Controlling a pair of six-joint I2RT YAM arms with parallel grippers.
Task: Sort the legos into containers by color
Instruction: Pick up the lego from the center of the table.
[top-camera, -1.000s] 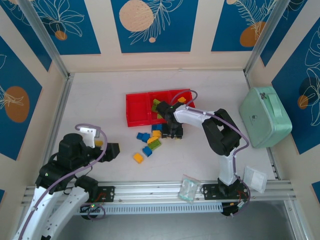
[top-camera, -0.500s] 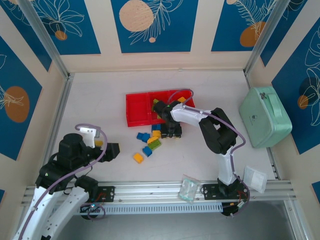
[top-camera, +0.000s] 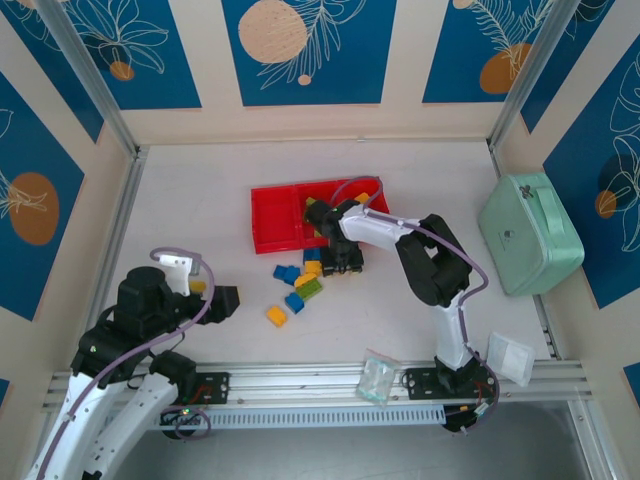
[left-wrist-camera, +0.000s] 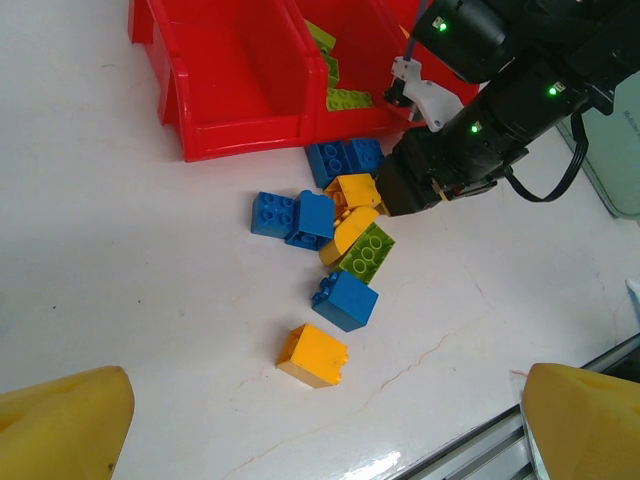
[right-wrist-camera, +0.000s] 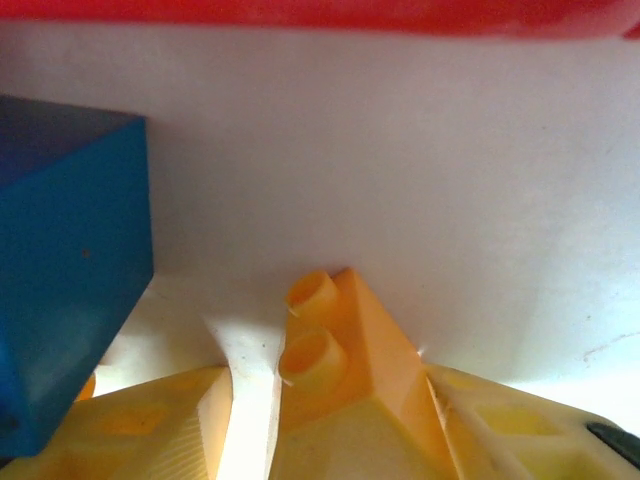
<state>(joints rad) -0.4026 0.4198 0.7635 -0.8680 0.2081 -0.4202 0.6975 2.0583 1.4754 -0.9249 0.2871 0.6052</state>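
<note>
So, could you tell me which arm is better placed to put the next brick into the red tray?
Probably the right: the right pincer is down among the loose bricks beside the red tray, an orange brick between its jaws. The left pincer is open but sits well back from the pile.

The top camera looks steeply down from high behind the near edge, covering the whole tabletop (top-camera: 200, 200). The left wrist camera looks obliquely, from nearer, at the loose bricks (left-wrist-camera: 345, 250) and red tray (left-wrist-camera: 240, 135), which both views share. The right wrist camera sits almost against an orange-yellow brick (right-wrist-camera: 350, 370).
</note>
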